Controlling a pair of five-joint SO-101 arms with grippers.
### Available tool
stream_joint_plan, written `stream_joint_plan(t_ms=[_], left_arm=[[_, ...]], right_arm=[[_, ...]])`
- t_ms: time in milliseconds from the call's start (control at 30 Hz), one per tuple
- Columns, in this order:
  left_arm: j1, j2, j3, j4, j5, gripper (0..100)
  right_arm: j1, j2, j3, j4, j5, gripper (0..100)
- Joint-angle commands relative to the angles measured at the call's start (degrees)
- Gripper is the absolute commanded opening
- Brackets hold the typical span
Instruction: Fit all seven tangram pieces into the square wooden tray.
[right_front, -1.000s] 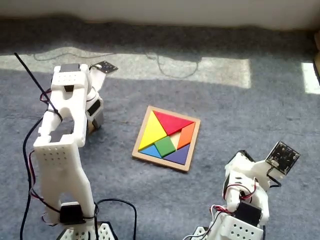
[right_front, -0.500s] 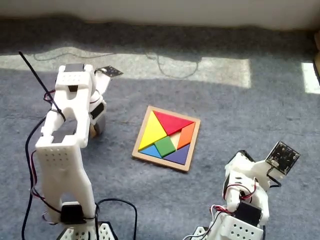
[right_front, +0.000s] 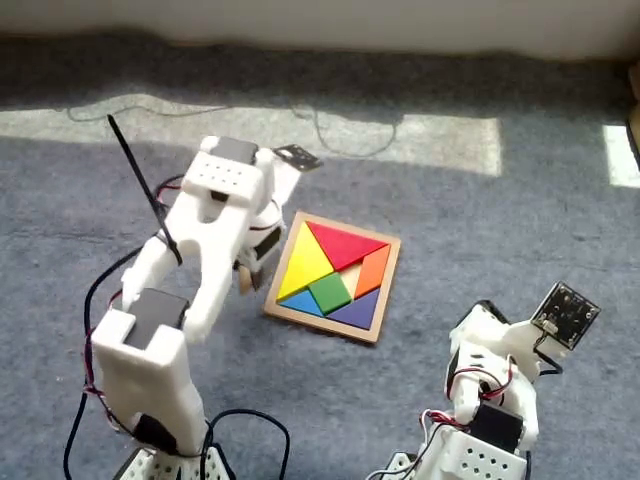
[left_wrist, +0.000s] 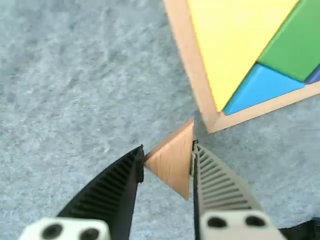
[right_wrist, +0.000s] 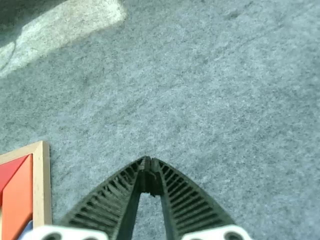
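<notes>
Left hand (left_wrist: 167, 149) nearer tray (left_wrist: 194, 65), around triangle (left_wrist: 172, 161)

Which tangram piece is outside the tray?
The plain wood-coloured triangle, clamped in the left gripper beside the tray; the coloured pieces lie inside.

Seemingly a home floor: grey carpet (right_front: 520, 230), sunlight patch (right_front: 440, 145), loose cable (right_front: 322, 140).

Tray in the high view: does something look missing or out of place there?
Yes. The wooden tray has one bare triangular slot among the coloured pieces. The piece that seems meant for it, a plain wooden triangle, is outside the tray, beside its corner, gripped in the left end effector. Nothing looks damaged.
</notes>
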Motion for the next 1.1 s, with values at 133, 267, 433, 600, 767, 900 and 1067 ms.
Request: stream_joint_plan(t_ms=[133, 267, 433, 600, 767, 900, 1067], left_arm=[[14.11, -6.11, 3.12, -10.11, 14.42, 8], [18.15, -2.33, 1.54, -13.36, 21.45, 9], [20.53, 5.41, -5.05, -14.33, 30.15, 8], [20.79, 12.53, -12.44, -14.15, 35.96, 8], [22.37, 14.81, -15.16, -14.24, 37.19, 9], [24.84, 14.81, -15.25, -14.07, 37.36, 19], [23.6, 14.64, -15.34, -13.8, 37.54, 25]], right_arm=[[-0.57, -0.92, 6.55, 0.04, 0.7, 0.5], [-0.57, -0.92, 6.55, 0.04, 0.7, 0.5], [-0.57, -0.92, 6.55, 0.04, 0.7, 0.5], [-0.57, -0.92, 6.55, 0.04, 0.7, 0.5], [-0.57, -0.92, 6.55, 0.04, 0.7, 0.5], [-0.57, -0.92, 6.55, 0.04, 0.7, 0.5], [-0.57, -0.92, 6.55, 0.04, 0.7, 0.5]])
